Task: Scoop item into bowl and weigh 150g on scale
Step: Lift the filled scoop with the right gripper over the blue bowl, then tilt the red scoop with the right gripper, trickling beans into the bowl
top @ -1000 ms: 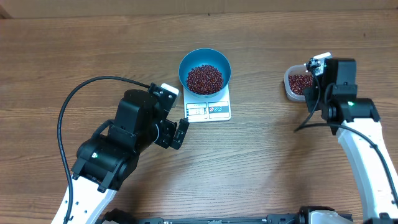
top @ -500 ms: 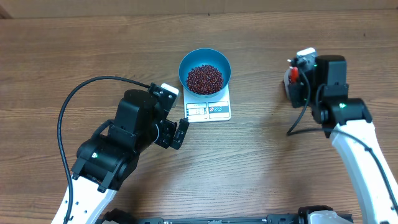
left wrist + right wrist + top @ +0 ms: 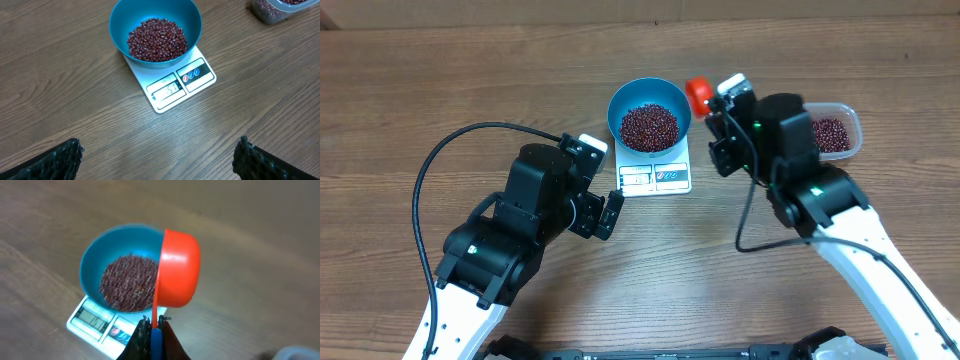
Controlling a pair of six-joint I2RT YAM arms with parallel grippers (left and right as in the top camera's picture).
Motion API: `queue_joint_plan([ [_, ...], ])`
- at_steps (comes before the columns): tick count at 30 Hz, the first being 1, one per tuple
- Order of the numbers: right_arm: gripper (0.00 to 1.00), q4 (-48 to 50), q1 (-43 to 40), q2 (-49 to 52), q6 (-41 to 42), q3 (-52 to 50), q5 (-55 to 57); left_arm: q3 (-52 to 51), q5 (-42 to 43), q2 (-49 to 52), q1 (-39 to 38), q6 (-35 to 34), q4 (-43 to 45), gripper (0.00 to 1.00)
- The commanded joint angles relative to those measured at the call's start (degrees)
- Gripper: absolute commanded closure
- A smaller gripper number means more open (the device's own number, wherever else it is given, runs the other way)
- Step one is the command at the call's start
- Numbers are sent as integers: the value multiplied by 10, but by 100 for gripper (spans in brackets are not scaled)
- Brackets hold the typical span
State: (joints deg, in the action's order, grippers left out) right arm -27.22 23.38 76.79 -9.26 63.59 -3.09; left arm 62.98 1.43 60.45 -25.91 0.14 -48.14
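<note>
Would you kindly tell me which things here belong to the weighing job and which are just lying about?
Job: beans, blue bowl, scale, red scoop, clear container.
Lying about: nothing.

light: bright and even from above | shadows: soft smudges beside the left arm [image 3: 510, 230] on the bench [image 3: 720, 300] | left wrist: nice and sharp | right wrist: all smeary, scoop [image 3: 177, 267] and bowl [image 3: 92, 262] fuzzy
</note>
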Motion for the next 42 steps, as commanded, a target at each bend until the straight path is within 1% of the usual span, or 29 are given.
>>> queue_joint_plan([
  [1, 96, -33, 1, 45, 61, 84, -28, -2, -4, 3, -4, -3, 1, 1],
  [6, 97, -184, 2, 136, 58, 243, -30, -2, -4, 3, -4, -3, 1, 1],
  [8, 97, -217, 2, 163, 58, 287, -31, -2, -4, 3, -4, -3, 1, 1],
  [10, 97, -229, 2, 176, 58, 302, -32, -2, -4, 3, -4, -3, 1, 0],
  [18, 97, -260, 3, 227, 45, 303, -70, -2, -4, 3, -4, -3, 1, 1],
  [27, 97, -252, 7, 286, 48, 302, -73, -2, -4, 3, -4, -3, 1, 1],
  [39, 97, -242, 9, 316, 48, 297, -91, -2, -4, 3, -4, -3, 1, 1],
  [42, 97, -236, 10, 336, 48, 294, -107, -2, -4, 3, -4, -3, 1, 0],
])
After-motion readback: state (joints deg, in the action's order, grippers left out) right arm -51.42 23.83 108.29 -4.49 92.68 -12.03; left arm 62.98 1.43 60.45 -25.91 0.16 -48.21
